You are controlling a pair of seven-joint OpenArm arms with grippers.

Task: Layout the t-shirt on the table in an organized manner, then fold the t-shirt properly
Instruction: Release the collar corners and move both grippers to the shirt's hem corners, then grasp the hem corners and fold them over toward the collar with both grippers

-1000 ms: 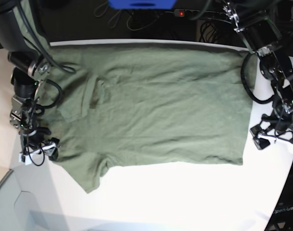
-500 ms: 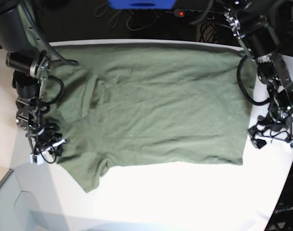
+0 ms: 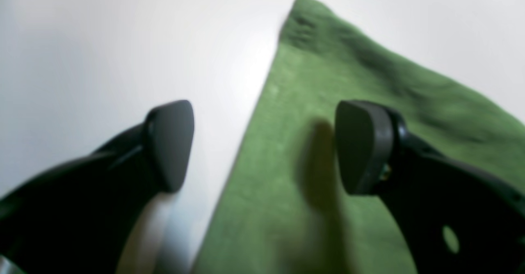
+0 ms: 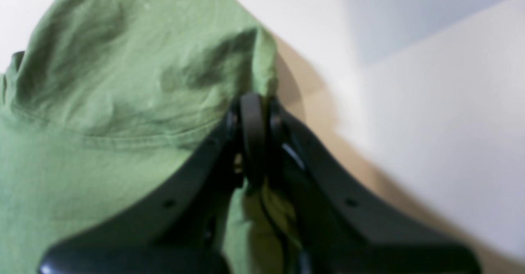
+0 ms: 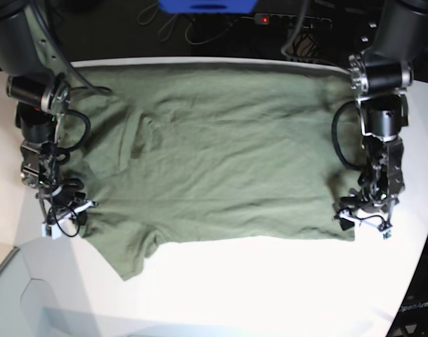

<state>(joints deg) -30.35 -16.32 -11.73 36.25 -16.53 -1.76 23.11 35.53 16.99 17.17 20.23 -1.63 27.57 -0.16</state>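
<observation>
The olive-green t-shirt [image 5: 221, 154] lies spread flat on the white table [image 5: 270, 288], neck end to the left in the base view. My right gripper [image 5: 66, 216] is at the shirt's lower left sleeve. In the right wrist view it [image 4: 254, 118] is shut on a raised pinch of the t-shirt [image 4: 102, 101]. My left gripper [image 5: 361, 221] sits at the shirt's lower right hem corner. In the left wrist view it [image 3: 266, 147] is open, one finger [image 3: 170, 142] over bare table [image 3: 102, 40] and the other finger [image 3: 363, 147] over the t-shirt [image 3: 328, 81], straddling the cloth's edge.
Behind the table's far edge are dark cables, a blue object [image 5: 206, 5] and a power strip with a red light [image 5: 264, 20]. The table's curved edge runs down the right side [image 5: 421, 267]. A pale grey panel [image 5: 31, 302] lies at lower left.
My right gripper has shut on the sleeve's edge. The left arm has swung inward from beside the shirt to its lower right hem corner, gripper still open.
</observation>
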